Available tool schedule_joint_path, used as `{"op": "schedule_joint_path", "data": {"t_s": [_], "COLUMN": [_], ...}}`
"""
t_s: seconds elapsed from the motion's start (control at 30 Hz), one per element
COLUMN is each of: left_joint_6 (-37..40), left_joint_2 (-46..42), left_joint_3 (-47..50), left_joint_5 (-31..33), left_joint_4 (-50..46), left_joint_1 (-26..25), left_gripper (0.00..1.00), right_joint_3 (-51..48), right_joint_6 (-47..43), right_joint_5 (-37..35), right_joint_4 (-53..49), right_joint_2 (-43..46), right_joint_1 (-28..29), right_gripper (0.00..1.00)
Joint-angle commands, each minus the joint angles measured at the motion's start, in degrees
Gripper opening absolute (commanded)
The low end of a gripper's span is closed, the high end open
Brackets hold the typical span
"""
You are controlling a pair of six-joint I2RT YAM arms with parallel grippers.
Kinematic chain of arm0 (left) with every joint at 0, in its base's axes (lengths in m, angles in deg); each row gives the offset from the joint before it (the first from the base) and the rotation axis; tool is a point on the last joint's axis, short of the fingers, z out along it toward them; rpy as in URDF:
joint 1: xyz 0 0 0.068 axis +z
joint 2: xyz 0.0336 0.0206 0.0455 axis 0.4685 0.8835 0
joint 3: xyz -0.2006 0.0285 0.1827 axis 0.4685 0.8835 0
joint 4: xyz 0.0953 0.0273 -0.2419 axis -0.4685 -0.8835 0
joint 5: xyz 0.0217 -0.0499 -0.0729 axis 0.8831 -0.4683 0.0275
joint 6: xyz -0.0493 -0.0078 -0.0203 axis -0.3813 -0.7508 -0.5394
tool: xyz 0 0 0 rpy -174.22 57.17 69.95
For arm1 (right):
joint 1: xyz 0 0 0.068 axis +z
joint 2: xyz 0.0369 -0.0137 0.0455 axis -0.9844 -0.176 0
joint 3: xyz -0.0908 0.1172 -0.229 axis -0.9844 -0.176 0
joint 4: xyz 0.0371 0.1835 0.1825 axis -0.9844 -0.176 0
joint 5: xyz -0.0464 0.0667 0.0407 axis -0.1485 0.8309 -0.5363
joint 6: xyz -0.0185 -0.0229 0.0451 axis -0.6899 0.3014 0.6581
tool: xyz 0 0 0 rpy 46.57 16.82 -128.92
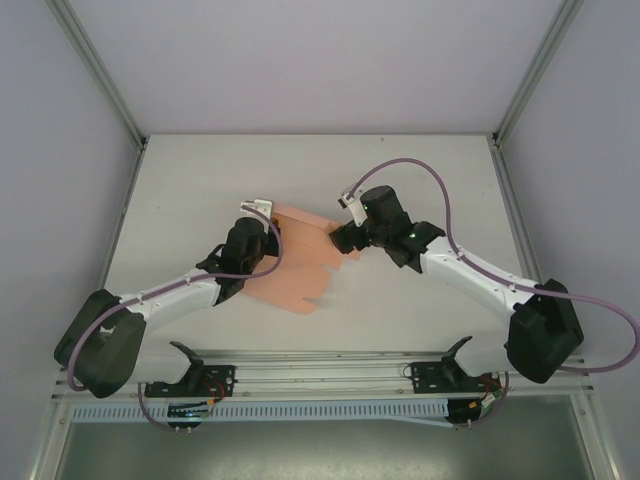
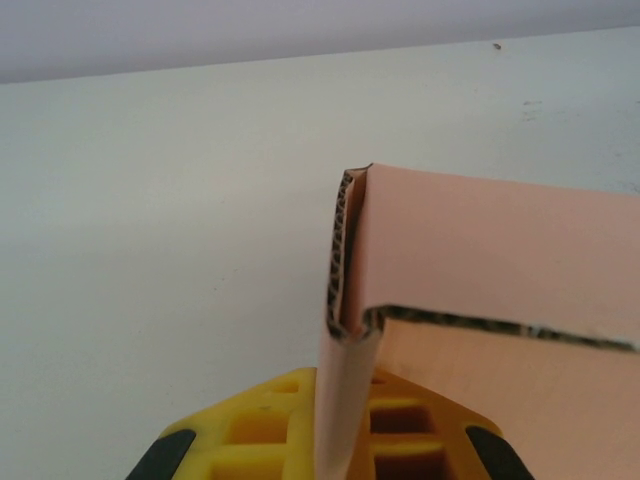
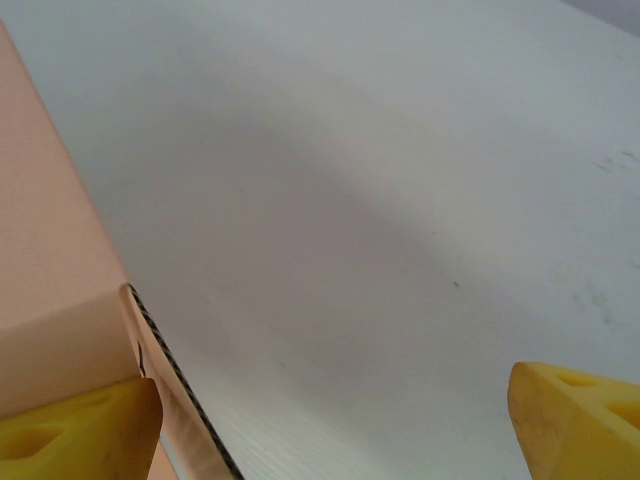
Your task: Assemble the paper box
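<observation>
The paper box (image 1: 298, 268) is a salmon-pink die-cut card sheet lying mid-table between the two arms. My left gripper (image 1: 264, 236) is at its left edge, shut on a raised, folded flap. In the left wrist view the yellow fingers (image 2: 250, 435) pinch that upright flap (image 2: 345, 400), and a pink panel (image 2: 490, 250) with a corrugated edge stands to the right. My right gripper (image 1: 346, 238) is at the sheet's far right corner and stands open. In the right wrist view its gripper (image 3: 330, 430) holds nothing; the left finger (image 3: 80, 435) rests by the card's edge (image 3: 50, 250).
The white table (image 1: 400, 170) stretches bare behind and to the right of the sheet. Grey enclosure walls and metal frame posts (image 1: 110, 90) border it. The arms' mounting rail (image 1: 320, 375) runs along the near edge.
</observation>
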Motion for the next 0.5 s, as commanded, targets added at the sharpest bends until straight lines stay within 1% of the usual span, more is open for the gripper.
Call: {"op": "schedule_joint_path", "data": {"t_s": [0.0, 0.1, 0.13, 0.17, 0.2, 0.3, 0.37, 0.4, 0.47], "left_joint_6": [-2.12, -2.17, -2.25, -2.43, -2.58, -3.15, -3.23, -3.23, -3.61], "left_joint_2": [0.24, 0.87, 1.26, 1.74, 2.11, 2.78, 2.88, 2.88, 2.71], "left_joint_3": [-1.76, -1.64, -1.69, -1.83, -2.01, -2.08, -2.1, -2.19, -2.04], "left_joint_5": [-2.48, -4.06, -4.44, -4.46, -4.51, -4.7, -5.11, -5.08, -4.64], "left_joint_4": [2.18, 3.48, 3.67, 3.61, 3.49, 3.74, 4.03, 3.96, 3.86], "left_joint_1": [0.24, 0.14, 0.2, 0.19, 0.14, 0.19, 0.19, 0.19, 0.2], "left_gripper": [0.0, 0.0, 0.0, 0.0, 0.0, 0.0, 0.0, 0.0, 0.0], "right_joint_3": [-2.22, -5.64, -6.86, -8.09, -9.27, -12.14, -12.2, -11.6, -9.48], "right_joint_6": [2.58, 6.41, 7.8, 9.11, 10.81, 14.7, 16.35, 16.27, 18.68], "right_joint_5": [4.21, 2.37, 0.59, -1.32, -3.75, -11.83, -19.14, -22.36, -32.36], "right_joint_4": [9.0, 21.38, 26.53, 31.49, 36.23, 48.85, 52.95, 52.99, 49.69], "right_joint_2": [-0.01, -0.42, -0.86, -1.37, -1.88, -4.34, -6.63, -7.29, -8.7], "right_joint_1": [0.8, 1.38, 1.83, 2.1, 2.84, 4.84, 6.64, 7.56, 9.22], "right_gripper": [0.9, 0.91, 0.94, 0.95, 0.98, 0.99, 0.99, 0.99, 0.99]}}
